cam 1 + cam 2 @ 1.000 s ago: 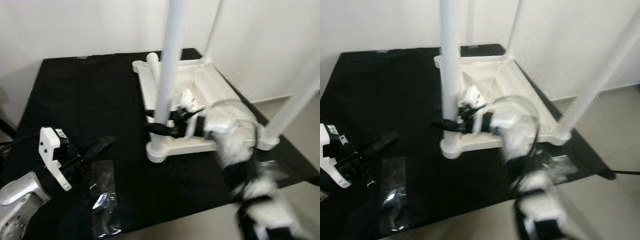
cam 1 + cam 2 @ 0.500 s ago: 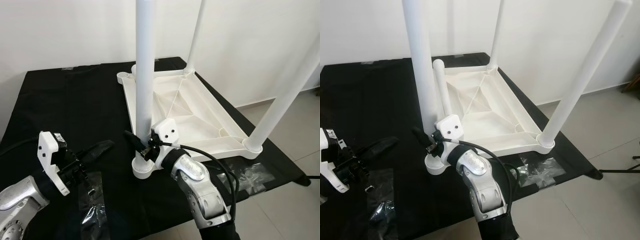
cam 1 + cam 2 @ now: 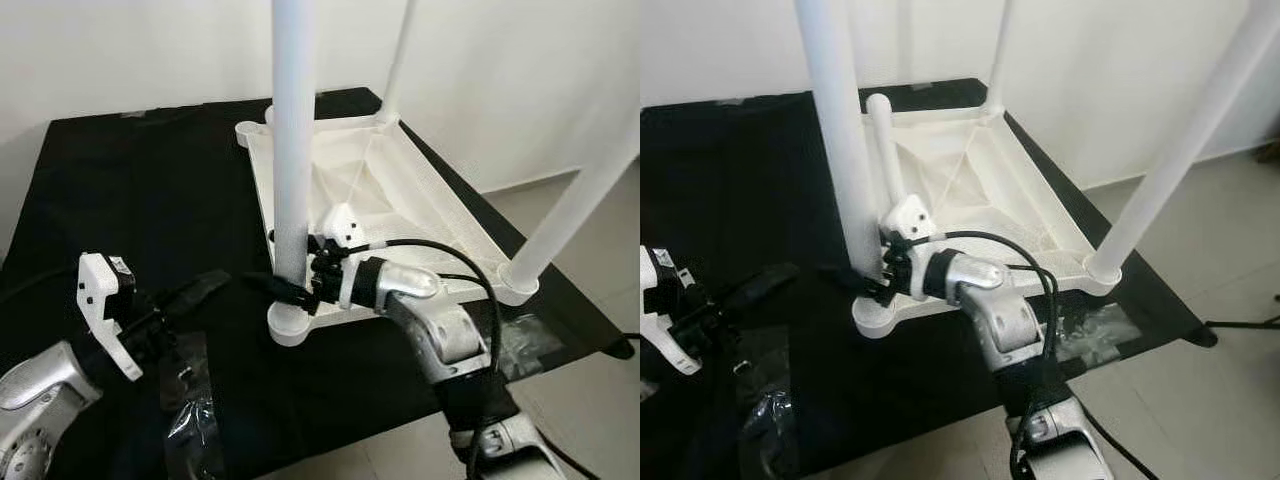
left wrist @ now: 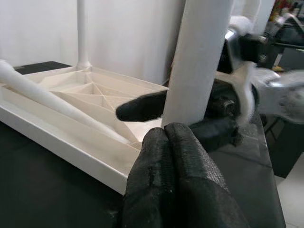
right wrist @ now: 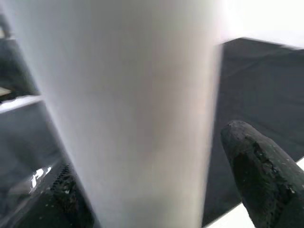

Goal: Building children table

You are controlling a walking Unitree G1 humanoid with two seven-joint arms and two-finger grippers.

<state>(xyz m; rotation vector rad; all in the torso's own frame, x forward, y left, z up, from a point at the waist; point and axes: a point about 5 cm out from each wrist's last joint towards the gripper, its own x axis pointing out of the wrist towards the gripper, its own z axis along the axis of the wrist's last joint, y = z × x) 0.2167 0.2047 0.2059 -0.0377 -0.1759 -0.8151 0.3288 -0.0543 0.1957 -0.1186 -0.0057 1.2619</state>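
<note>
The upright white plastic table leg (image 3: 293, 150), long axis vertical, stands between the right gripper's open fingers near its base; the left gripper (image 3: 190, 295), fingers together, is held well apart to the left.

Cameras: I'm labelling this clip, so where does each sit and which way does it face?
Eye views: on the head, looking down at the upturned table; both arms show.
Left wrist view: along the shut left gripper toward the near leg.
Right wrist view: right gripper is open around that leg.
Both wrist views share that leg.

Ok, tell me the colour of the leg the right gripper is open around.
White; the table leg shows best in the left eye view.
</note>
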